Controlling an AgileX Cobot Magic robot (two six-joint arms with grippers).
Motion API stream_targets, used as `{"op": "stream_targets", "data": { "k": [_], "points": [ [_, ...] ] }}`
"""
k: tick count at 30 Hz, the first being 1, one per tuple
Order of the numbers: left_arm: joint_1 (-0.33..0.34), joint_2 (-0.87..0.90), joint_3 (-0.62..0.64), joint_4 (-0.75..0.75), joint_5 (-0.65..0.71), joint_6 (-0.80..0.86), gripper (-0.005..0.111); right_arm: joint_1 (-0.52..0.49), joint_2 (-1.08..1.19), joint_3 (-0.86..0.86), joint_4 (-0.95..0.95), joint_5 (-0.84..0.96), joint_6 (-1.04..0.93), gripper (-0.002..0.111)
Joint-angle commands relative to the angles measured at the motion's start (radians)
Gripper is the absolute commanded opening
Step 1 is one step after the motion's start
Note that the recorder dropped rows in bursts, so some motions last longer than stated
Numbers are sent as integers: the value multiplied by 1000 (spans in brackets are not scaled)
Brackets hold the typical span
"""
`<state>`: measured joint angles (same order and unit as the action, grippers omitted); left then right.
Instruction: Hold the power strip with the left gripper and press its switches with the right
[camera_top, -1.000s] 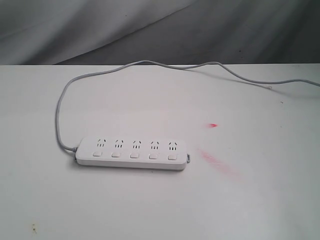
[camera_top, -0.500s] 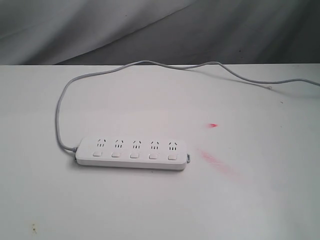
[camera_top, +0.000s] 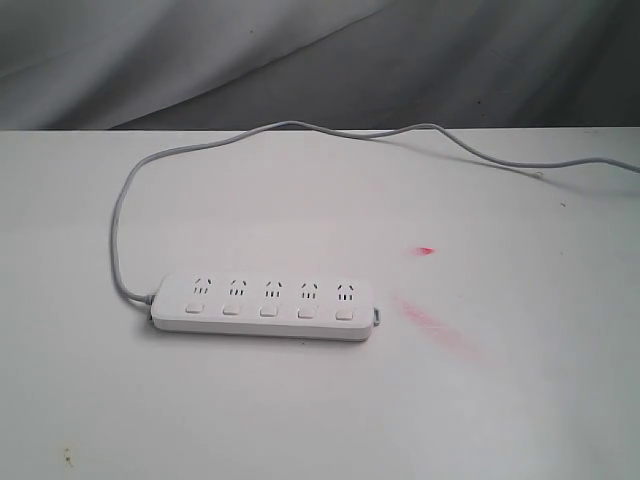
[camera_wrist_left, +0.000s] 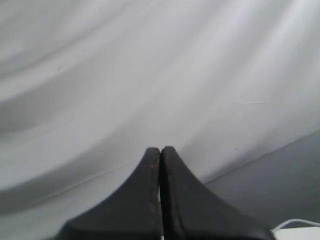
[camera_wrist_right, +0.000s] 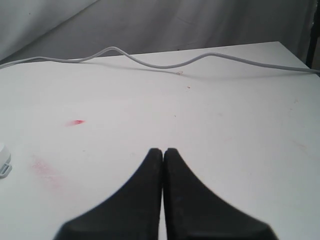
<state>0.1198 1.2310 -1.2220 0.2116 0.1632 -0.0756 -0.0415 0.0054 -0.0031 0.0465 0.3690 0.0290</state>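
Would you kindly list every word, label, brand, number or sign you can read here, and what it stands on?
No text can be read anywhere.
The power strip shows only sockets and plain white switches, no legible print.
The table bears red smears, not writing.
The left tool and right tool are plain black.

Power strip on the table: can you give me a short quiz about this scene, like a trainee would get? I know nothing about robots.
1. True or false: the left gripper is holding the power strip.
2. How many switches does the strip have? A three, B five, C seven.
3. Fill in: in the exterior view, the cord leaves the strip's ____ end.
Key: 1 false, it is shut with nothing between its fingers; 2 B; 3 left.
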Motion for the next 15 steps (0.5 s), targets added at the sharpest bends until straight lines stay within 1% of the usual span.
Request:
{"op": "stream_targets", "data": {
  "k": [1,4,11,12,15],
  "points": [
    [-103,-1,-6,65,19,5,0,-7,-5,3,-9,-5,3,0],
    [-144,-16,-6,65,94,5,0,-7,-5,3,-9,-5,3,0],
    [-158,-90,-6,47,334,-4,0,-7,-5,3,-9,-5,3,0],
    [-171,-100,-6,55,334,-4,0,-7,-5,3,-9,-5,3,0],
    [-215,-118,-6,68,230,-4,0,-7,-5,3,-9,-5,3,0]
  ]
}}
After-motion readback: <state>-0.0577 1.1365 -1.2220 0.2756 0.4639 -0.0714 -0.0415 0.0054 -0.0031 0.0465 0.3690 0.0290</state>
